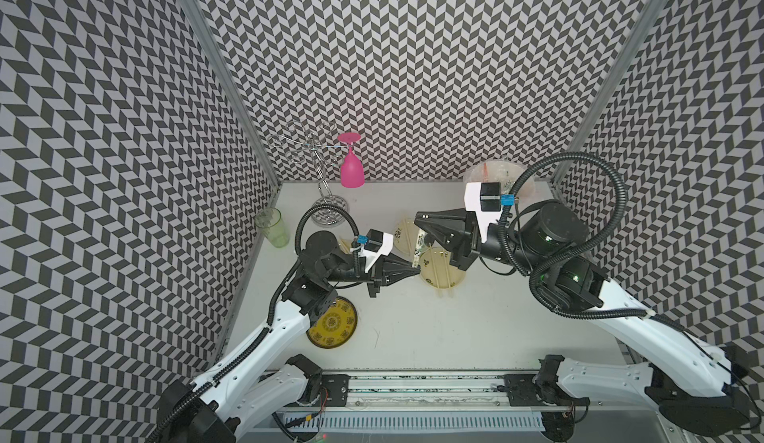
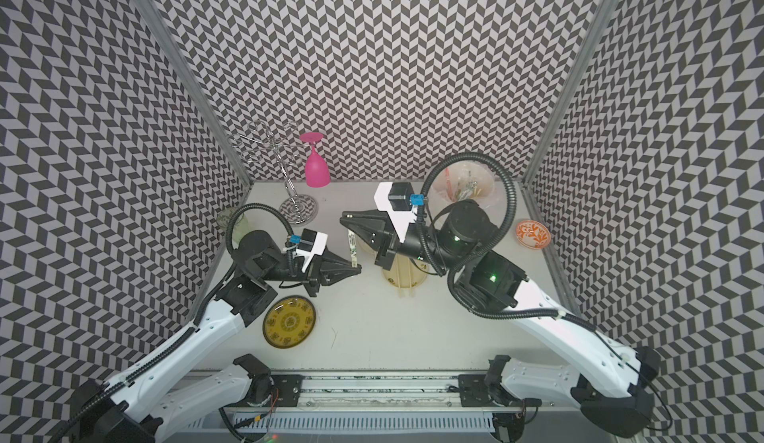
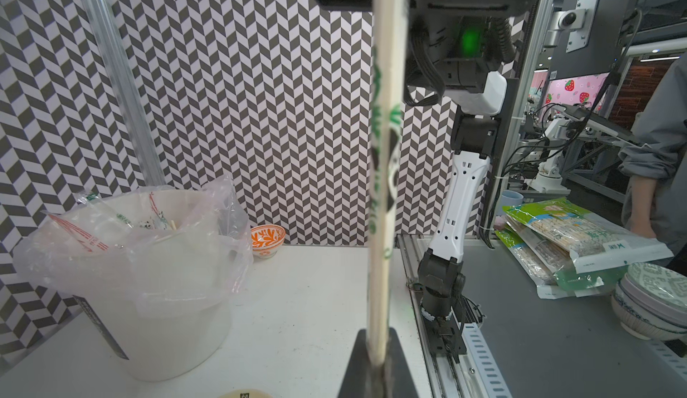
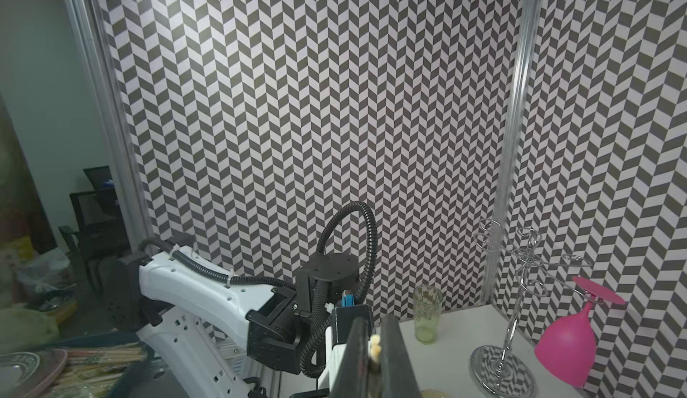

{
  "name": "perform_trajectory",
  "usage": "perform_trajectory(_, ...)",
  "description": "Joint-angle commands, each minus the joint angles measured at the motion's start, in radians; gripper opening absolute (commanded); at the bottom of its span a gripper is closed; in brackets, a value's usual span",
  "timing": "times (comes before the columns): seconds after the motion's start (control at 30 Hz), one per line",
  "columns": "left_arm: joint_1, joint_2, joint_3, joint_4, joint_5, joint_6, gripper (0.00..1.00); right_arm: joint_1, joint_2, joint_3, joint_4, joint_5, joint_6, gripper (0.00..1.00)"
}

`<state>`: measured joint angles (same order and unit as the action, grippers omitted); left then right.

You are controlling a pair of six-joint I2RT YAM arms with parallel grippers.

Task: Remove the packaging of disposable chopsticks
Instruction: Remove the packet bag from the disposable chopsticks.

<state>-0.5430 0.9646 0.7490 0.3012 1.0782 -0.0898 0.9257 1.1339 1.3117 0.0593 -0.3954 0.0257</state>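
The task is partway through, with one pair in hand. The left tool (image 1: pixel 415 273) is clamped on the lower end of a long clear plastic sleeve printed in green and black (image 3: pixel 384 147). The sleeve stands nearly upright from that tool's tip to the right tool (image 1: pixel 419 217) above it. The right tool is pressed together on the upper end: in the right wrist view, pale stick tips (image 4: pixel 375 342) sit between its fingers, though I cannot tell whether plastic covers them there. This sleeve is not yet off, and I judge the step in hand to be the pull that parts sticks from wrapper. Other pairs look finished. Beneath the right tool, a round beige plate (image 1: pixel 457 276) carries bare tan chopsticks (image 1: pixel 438 279), and a second beige plate (image 1: pixel 400 245), just beyond the left tool's tip, carries more. Past the right tool's wrist, a white bucket lined with a clear plastic bag (image 3: pixel 178 303) holds empty wrappers, one red-striped (image 3: pixel 83 233), others green-printed (image 3: pixel 124 218). A round yellow plate with dark ornament (image 1: pixel 333 324), on the near side of the left tool, has nothing on it. Pale stick ends (image 1: pixel 344 245) show behind the left tool's wrist; I cannot tell whether they are wrapped. By my reckoning, what is left is to strip this sleeve, plate the sticks and bin the wrapper.
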Motion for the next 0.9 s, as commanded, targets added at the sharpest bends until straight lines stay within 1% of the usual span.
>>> perform_trajectory(0.0, -0.002, -0.049, -0.006, 0.106, -0.039, -0.04, 0.0, -0.009, 0.013, -0.121, 0.094, -0.063, 0.11, 0.0)
perform_trajectory(0.13, 0.013, -0.057, -0.004, 0.107, -0.074, -0.048, 0.0, -0.007, 0.036, -0.244, 0.184, -0.107, 0.172, 0.0)
perform_trajectory(0.27, 0.023, -0.067, -0.018, 0.153, -0.064, -0.073, 0.0, -0.004, 0.041, -0.373, 0.249, -0.098, 0.203, 0.0)
perform_trajectory(0.33, 0.025, -0.067, -0.016, 0.152, -0.06, -0.075, 0.0, 0.007, 0.038, -0.405, 0.265, -0.081, 0.203, 0.0)
perform_trajectory(0.43, 0.024, -0.074, -0.025, 0.183, -0.052, -0.093, 0.0, 0.034, 0.053, -0.407, 0.222, -0.024, 0.156, 0.0)
perform_trajectory(0.5, 0.025, -0.086, -0.031, 0.202, -0.057, -0.098, 0.0, 0.046, 0.073, -0.41, 0.203, -0.012, 0.141, 0.0)
perform_trajectory(0.67, 0.025, -0.126, -0.063, 0.266, -0.107, -0.121, 0.0, 0.068, 0.106, -0.496, 0.301, -0.019, 0.222, 0.0)
perform_trajectory(0.7, 0.026, -0.131, -0.074, 0.291, -0.123, -0.132, 0.0, 0.083, 0.113, -0.518, 0.329, -0.001, 0.235, 0.0)
perform_trajectory(0.77, 0.028, -0.135, -0.078, 0.294, -0.165, -0.137, 0.0, 0.123, 0.125, -0.539, 0.346, 0.074, 0.241, 0.0)
perform_trajectory(0.8, 0.031, -0.136, -0.079, 0.292, -0.174, -0.138, 0.0, 0.152, 0.128, -0.544, 0.338, 0.143, 0.231, 0.0)
perform_trajectory(0.83, 0.032, -0.137, -0.082, 0.302, -0.17, -0.142, 0.0, 0.186, 0.132, -0.543, 0.321, 0.239, 0.216, 0.0)
perform_trajectory(0.87, 0.033, -0.137, -0.086, 0.316, -0.17, -0.151, 0.0, 0.205, 0.138, -0.54, 0.308, 0.292, 0.203, 0.0)
